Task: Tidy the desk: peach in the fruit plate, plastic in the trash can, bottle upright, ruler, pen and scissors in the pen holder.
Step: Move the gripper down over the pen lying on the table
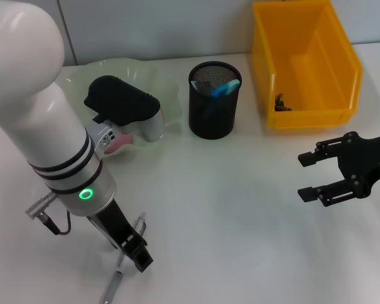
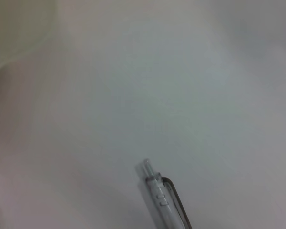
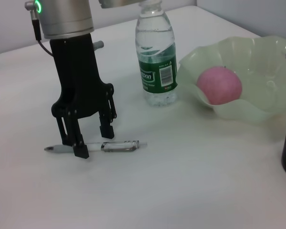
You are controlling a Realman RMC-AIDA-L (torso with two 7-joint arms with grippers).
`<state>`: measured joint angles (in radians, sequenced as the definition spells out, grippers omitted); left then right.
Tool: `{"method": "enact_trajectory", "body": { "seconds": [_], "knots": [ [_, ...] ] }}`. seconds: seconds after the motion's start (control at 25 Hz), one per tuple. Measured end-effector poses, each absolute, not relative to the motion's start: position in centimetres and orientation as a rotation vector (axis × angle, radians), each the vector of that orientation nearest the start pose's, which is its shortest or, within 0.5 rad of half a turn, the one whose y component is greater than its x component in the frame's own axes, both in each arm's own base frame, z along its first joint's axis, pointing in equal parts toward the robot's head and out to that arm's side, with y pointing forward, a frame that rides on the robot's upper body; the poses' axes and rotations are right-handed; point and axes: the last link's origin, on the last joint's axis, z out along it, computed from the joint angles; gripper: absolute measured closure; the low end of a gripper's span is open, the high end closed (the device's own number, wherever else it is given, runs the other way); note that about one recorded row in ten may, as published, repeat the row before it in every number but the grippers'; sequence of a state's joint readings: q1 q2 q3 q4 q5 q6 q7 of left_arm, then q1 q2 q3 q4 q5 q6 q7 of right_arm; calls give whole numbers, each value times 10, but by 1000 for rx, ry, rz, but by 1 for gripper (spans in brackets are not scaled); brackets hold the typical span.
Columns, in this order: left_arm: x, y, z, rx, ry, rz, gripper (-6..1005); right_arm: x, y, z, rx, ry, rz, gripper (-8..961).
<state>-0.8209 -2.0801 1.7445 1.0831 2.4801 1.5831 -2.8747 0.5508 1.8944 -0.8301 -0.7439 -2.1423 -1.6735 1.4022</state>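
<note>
Slim clear pen [image 3: 102, 146] beneath left claw [image 3: 93, 142]

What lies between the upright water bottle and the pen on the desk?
Nothing but bare desk. The right wrist view shows the bottle standing behind the pen, with the left gripper straddling the pen off to one side.

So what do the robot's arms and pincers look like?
The left arm is fat, white and round, with black bands, a silver wrist, a glowing green ring and a thin grey cable. Its left pincer is black with two skinny fingers. The right pincer is black too, blocky and bolted.
</note>
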Motion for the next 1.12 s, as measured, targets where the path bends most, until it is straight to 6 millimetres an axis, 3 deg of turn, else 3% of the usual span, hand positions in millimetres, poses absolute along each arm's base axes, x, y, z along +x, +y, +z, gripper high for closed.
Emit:
{"method": "enact_trajectory", "body": {
  "seconds": [1.12],
  "knots": [
    [-149, 327, -79, -2663, -1029, 898, 428, 284, 334, 61, -2944, 425, 236, 207]
  ]
}}
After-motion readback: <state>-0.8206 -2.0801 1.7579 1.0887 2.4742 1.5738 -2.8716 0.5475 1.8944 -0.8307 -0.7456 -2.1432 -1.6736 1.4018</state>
